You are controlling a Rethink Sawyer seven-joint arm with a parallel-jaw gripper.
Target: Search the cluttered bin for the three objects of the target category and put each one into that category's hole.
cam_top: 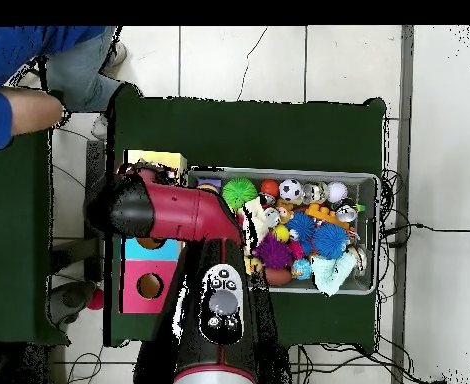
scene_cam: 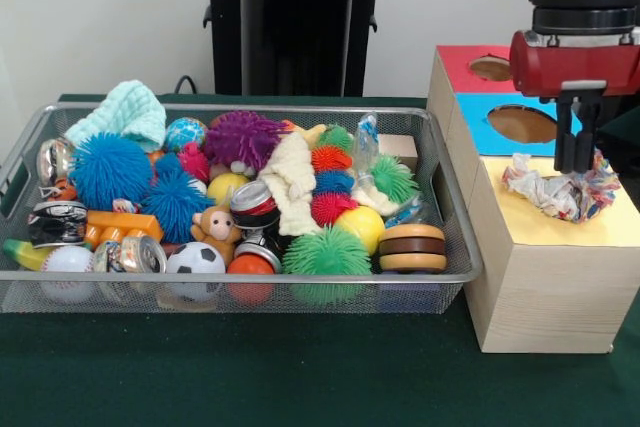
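— Locating the end effector [scene_cam: 577, 162]? 
— Hanging at the right of the front frame, below the red wrist, fingers closed at the top of a white-and-multicolour rope toy [scene_cam: 560, 187].

— And sitting where, that toy? 
— Resting over the yellow panel [scene_cam: 548, 227] of the pale wood-grain box [scene_cam: 540, 297], hiding the hole there; blue-surround cut-out [scene_cam: 520, 124] and red-surround cut-out [scene_cam: 490, 68] lying open behind it, toward the upper left.

— Holding what, the wire mesh bin [scene_cam: 455, 247]? 
— Sitting on the green tabletop [scene_cam: 250, 377] at centre left, crowded: spiky blue ball [scene_cam: 108, 169], green spiky ball [scene_cam: 327, 252], soccer ball [scene_cam: 195, 259], mint knitted cloth [scene_cam: 125, 112] at its upper left corner.

— Showing anything else, the overhead frame? 
— Red arm [cam_top: 184, 212] covering the box's yellow end; a person's blue sleeve [cam_top: 9, 90] sitting at the upper left.
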